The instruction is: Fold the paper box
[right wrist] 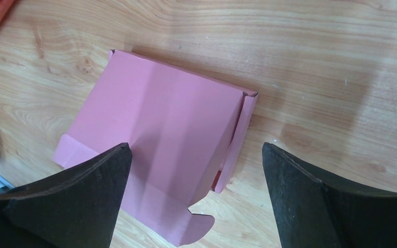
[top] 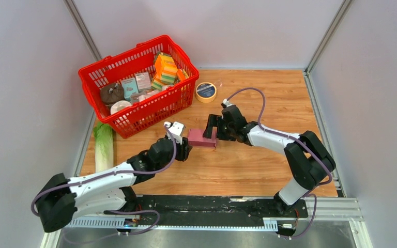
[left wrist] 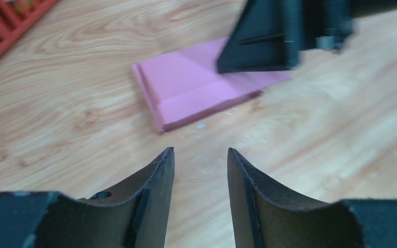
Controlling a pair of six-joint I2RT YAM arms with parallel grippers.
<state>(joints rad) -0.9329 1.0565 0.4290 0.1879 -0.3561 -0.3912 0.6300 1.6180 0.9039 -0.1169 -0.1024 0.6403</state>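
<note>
The paper box (top: 201,138) is a pink card piece lying flat on the wooden table between my two grippers, partly folded, with a raised side flap and a notched tab. My left gripper (top: 187,146) sits just left of it, a short way back from its near edge. In the left wrist view this gripper (left wrist: 200,151) is open with only bare wood between its fingers, and the paper box (left wrist: 196,82) lies ahead. My right gripper (top: 215,132) hovers over the box's right end. In its wrist view it (right wrist: 195,150) stands wide open above the paper box (right wrist: 170,113), holding nothing.
A red basket (top: 134,54) filled with small packs stands at the back left. A roll of tape (top: 205,92) lies behind the box. A napa cabbage (top: 103,146) lies at the table's left edge. Grey walls enclose the table on three sides.
</note>
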